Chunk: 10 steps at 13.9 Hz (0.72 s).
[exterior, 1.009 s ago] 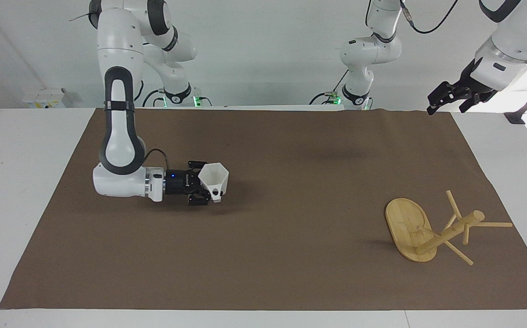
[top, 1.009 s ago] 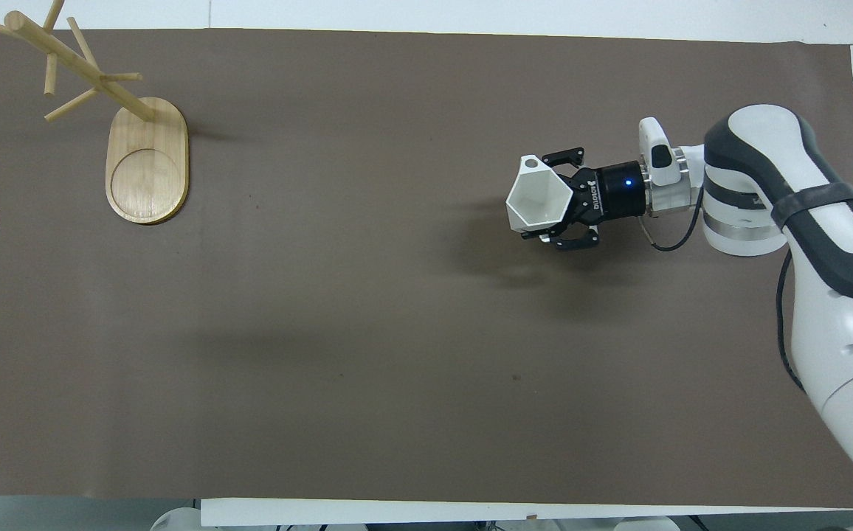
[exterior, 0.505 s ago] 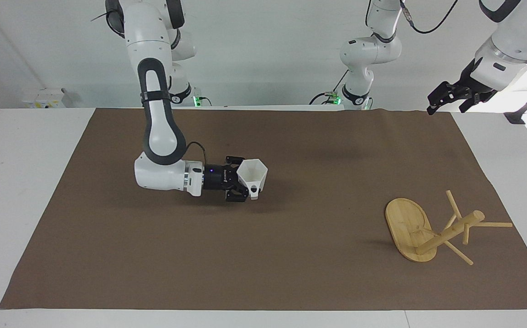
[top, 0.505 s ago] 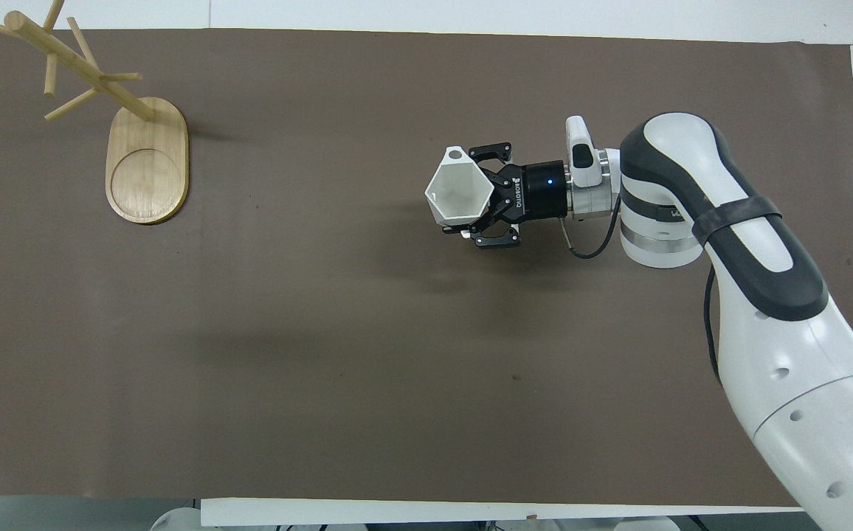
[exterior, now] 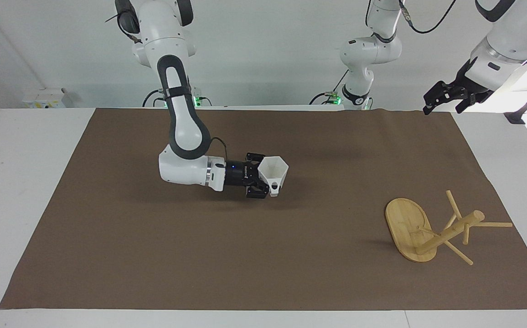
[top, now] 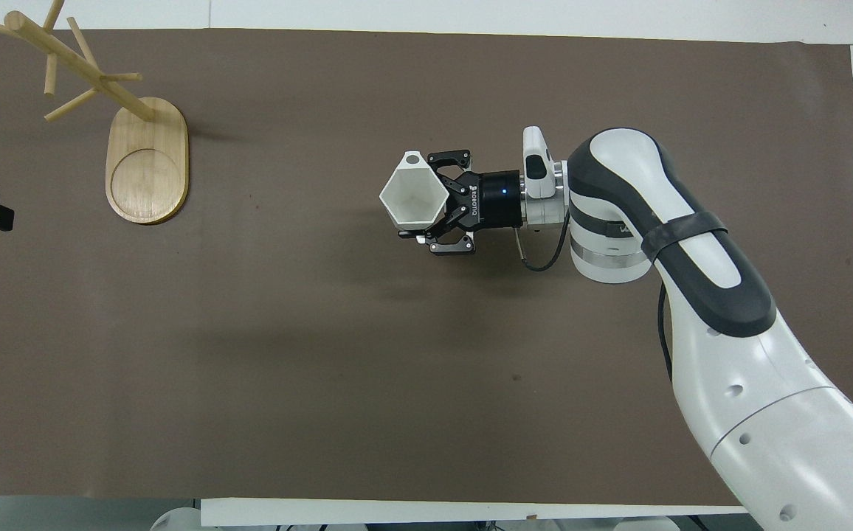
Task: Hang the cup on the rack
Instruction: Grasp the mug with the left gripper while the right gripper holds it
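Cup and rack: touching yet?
Apart. The facing view shows the cup held up by the right gripper over the mat's middle, with a wide stretch of bare mat between it and the rack.

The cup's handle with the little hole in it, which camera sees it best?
The facing view. There the cup, held by the right gripper above the brown mat, turns its handle toward the camera, hole and all. The overhead view looks down into the cup's open mouth, so only the handle's top shows at the rim.
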Each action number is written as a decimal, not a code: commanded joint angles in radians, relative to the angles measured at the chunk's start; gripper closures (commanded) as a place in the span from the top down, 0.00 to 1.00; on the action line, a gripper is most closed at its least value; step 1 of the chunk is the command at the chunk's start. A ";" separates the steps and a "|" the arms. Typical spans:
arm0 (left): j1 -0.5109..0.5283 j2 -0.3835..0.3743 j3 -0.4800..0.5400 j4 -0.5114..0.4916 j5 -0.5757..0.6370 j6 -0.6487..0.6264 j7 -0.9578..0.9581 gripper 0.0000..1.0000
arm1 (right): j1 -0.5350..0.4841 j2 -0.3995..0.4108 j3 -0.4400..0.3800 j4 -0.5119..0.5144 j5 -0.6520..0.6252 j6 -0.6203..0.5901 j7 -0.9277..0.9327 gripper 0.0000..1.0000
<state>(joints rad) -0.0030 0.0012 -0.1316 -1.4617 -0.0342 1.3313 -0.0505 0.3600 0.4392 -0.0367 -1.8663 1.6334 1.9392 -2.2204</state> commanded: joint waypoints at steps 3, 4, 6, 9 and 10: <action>-0.177 -0.070 -0.010 -0.150 -0.012 0.206 -0.178 1.00 | 0.020 -0.022 0.000 -0.024 0.043 0.049 0.008 0.21; -0.234 -0.072 -0.011 -0.199 -0.012 0.285 -0.295 1.00 | 0.020 -0.022 0.000 -0.025 0.043 0.049 0.008 0.21; -0.322 -0.028 -0.010 -0.212 -0.012 0.385 -0.447 1.00 | 0.020 -0.022 0.000 -0.027 0.043 0.050 0.005 0.21; -0.419 0.069 -0.010 -0.183 -0.009 0.488 -0.681 1.00 | 0.022 -0.022 0.000 -0.027 0.043 0.073 0.005 0.21; -0.454 0.115 -0.010 -0.154 -0.004 0.494 -0.721 1.00 | 0.025 -0.022 0.000 -0.027 0.043 0.084 0.005 0.21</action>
<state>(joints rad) -0.4065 0.0517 -0.1583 -1.6520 -0.0421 1.7922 -0.6864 0.3778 0.4393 -0.0368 -1.8687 1.6515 1.9928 -2.2204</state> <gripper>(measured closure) 0.000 0.216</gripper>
